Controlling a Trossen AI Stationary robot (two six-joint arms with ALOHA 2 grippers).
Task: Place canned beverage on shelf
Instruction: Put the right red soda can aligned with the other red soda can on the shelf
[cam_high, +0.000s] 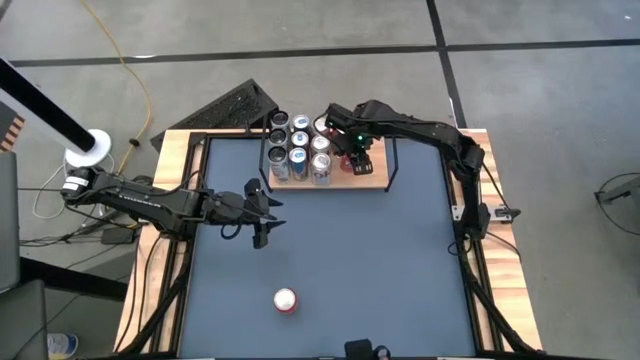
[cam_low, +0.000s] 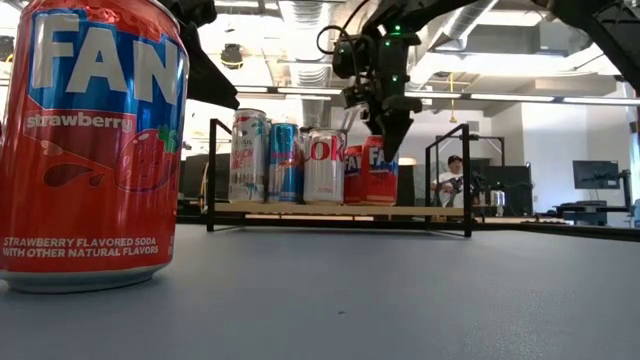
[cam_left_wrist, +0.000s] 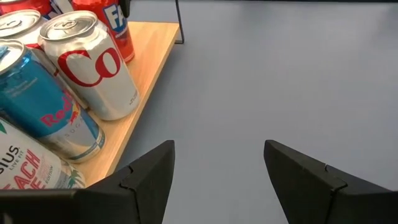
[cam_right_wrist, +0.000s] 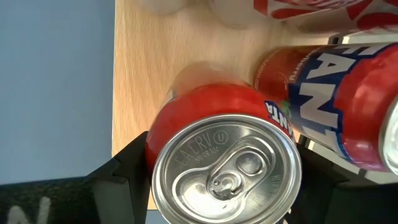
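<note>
Right tool (cam_high: 352, 156) stands over the shelf (cam_high: 375, 180), fingers spread wide around a red Fanta can (cam_right_wrist: 217, 155) and touching its sides; the can sits upright on the board, directly below the tool, at the end of the row nearest the free part of the shelf. Whether the fingers press or merely flank it, cannot tell.

Left tool (cam_high: 262, 232) waits over the table (cam_high: 400, 260), just off the shelf's front edge, fingers partly open, nothing held.

Handling, as judged: thin metal can, stiff if full, smooth and slick on the wall, dents under hard squeeze. Best hold is across the body near the top, from above, as now. Likely moderate weight.

Another can (cam_high: 285, 300) stands alone on the table, well in front of the left tool, away from the shelf.

Writing read: "FAN", "strawberry", "STRAWBERRY FLAVORED SODA WITH OTHER NATURAL FLAVORS" on the lone can. Beside the left tool, on the shelf: a silver can (cam_left_wrist: 93, 65) with red "CO", a blue can (cam_left_wrist: 43, 102) reading "Red", another showing "EACH".
</note>
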